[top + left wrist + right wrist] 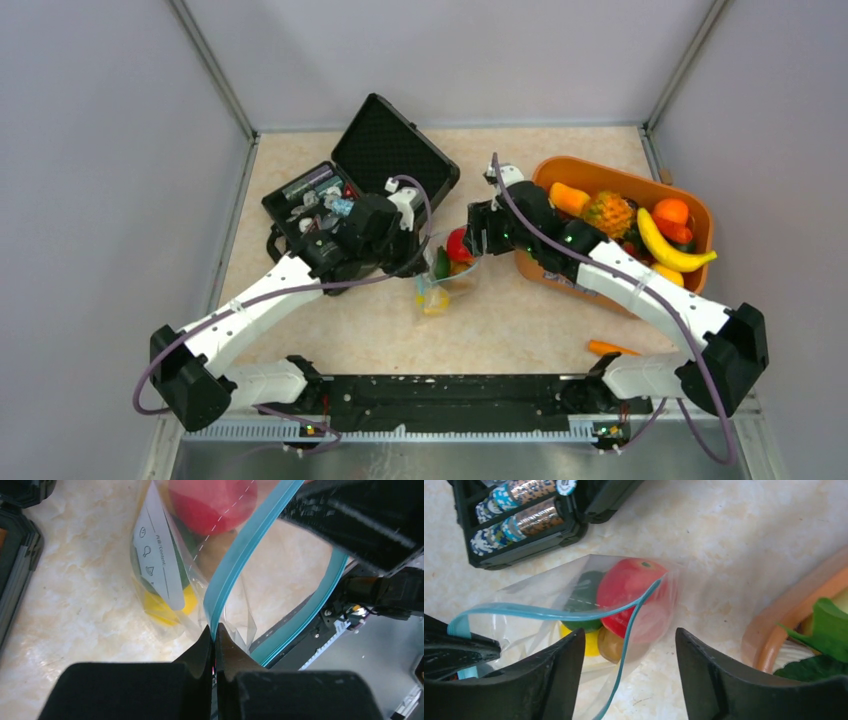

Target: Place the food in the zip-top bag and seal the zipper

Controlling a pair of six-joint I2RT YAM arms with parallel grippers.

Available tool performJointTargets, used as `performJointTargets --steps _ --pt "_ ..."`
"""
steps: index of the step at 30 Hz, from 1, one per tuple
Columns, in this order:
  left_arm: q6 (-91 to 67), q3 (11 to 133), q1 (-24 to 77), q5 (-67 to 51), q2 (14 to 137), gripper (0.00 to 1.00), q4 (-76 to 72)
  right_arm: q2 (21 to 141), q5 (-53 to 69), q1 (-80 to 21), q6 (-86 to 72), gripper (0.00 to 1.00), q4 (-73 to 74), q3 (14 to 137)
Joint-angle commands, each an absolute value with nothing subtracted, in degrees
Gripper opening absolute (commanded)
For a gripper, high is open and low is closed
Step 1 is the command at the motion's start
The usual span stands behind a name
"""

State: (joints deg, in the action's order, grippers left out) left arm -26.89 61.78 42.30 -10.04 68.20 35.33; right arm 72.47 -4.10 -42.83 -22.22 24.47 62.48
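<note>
partly done: already inside the zip-top bag (447, 275), lying on the surface (530, 320) between the black case (395, 150) and the orange basket (706, 225), a red piece of food (629, 587) plus green and yellow ones. still to load, judging by the basket: a banana (672, 252), a pineapple (610, 213) and more. not sealed yet: a gaping loop of zipper (240, 565). pinched tight in the left end effector (215, 639), one end of that teal strip; spread wide above the mouth, gripping nothing, the right end effector (626, 645). hard to count pieces through crumpled plastic; bag partly screened by both arms from above.
</note>
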Motion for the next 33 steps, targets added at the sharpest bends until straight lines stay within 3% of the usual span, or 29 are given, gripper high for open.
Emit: performJointTargets --steps 1,7,13,23,27,33 --pt "-30.0 61.45 42.28 -11.8 68.74 0.0 25.3 66.61 -9.53 -42.29 -20.73 0.71 28.1 62.16" --pt "-28.23 62.96 42.19 -8.51 67.83 0.0 24.79 55.36 -11.45 -41.94 -18.09 0.76 29.39 63.89" --pt "-27.69 62.08 42.19 -8.85 66.27 0.0 23.77 48.56 -32.45 -34.42 -16.2 0.87 33.93 65.25" --pt "-26.89 60.39 42.14 -10.97 65.12 0.0 21.51 56.01 -17.53 5.38 -16.42 0.86 37.39 69.84" --pt "-25.76 60.12 42.1 -11.4 64.91 0.0 21.58 61.85 -16.16 11.66 -17.74 0.86 38.24 72.95" --pt "-24.83 59.95 42.04 -9.74 64.0 0.0 22.31 65.12 -14.26 12.06 -13.87 0.85 40.7 71.72"
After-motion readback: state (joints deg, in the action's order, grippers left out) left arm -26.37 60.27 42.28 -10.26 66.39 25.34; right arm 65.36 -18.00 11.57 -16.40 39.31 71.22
